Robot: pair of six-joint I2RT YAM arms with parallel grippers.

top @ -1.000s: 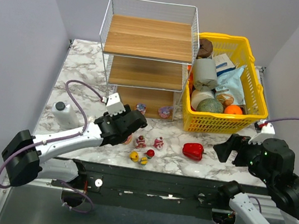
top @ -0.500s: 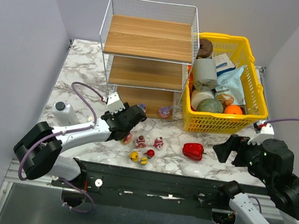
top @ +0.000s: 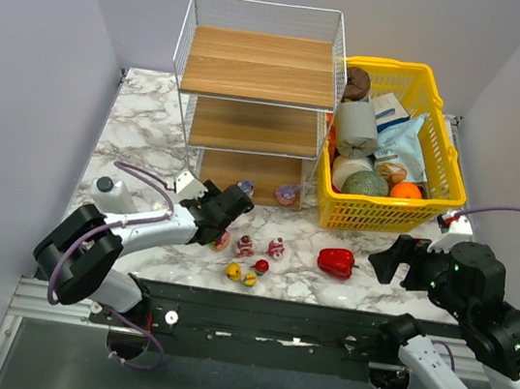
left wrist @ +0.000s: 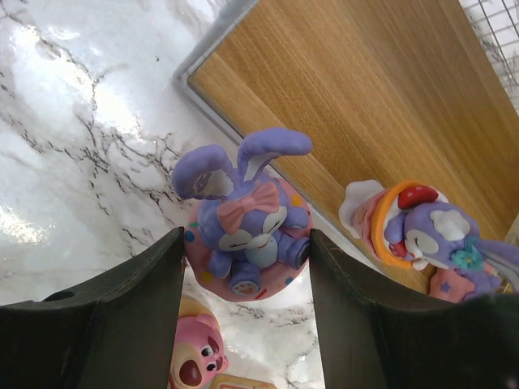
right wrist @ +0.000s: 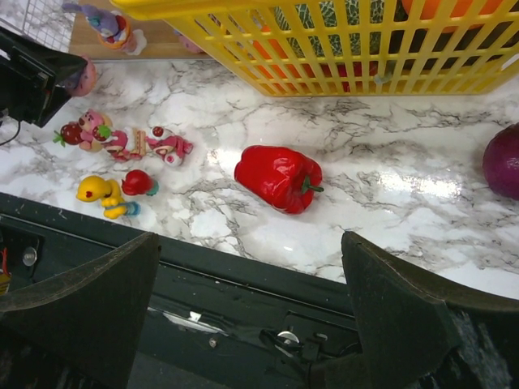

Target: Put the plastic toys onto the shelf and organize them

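Note:
My left gripper (top: 233, 200) (left wrist: 246, 251) is shut on a purple bunny on a pink base (left wrist: 243, 223) (top: 244, 188); both fingers touch the base. The bunny is held over the marble just in front of the shelf's (top: 259, 67) bottom board (left wrist: 365, 105). A second bunny (left wrist: 422, 235) (top: 286, 195) sits at that board's edge. A pink bear (left wrist: 195, 356) (top: 222, 240) lies under the left gripper. Two more pink toys (top: 245, 246) (top: 276, 248), a yellow duck (top: 233, 271) (right wrist: 101, 193) and a red duck (right wrist: 138, 182) stand on the table. My right gripper (top: 392, 258) (right wrist: 247, 324) is open and empty.
A red bell pepper (top: 335, 261) (right wrist: 278, 178) lies left of the right gripper. A yellow basket (top: 436, 196) full of groceries stands right of the shelf. A dark purple ball (right wrist: 503, 160) lies at the right. A white bottle (top: 113, 197) stands at the left.
My left gripper has moved forward with the bunny to the shelf's front, and its arm has folded in. The right arm has not moved.

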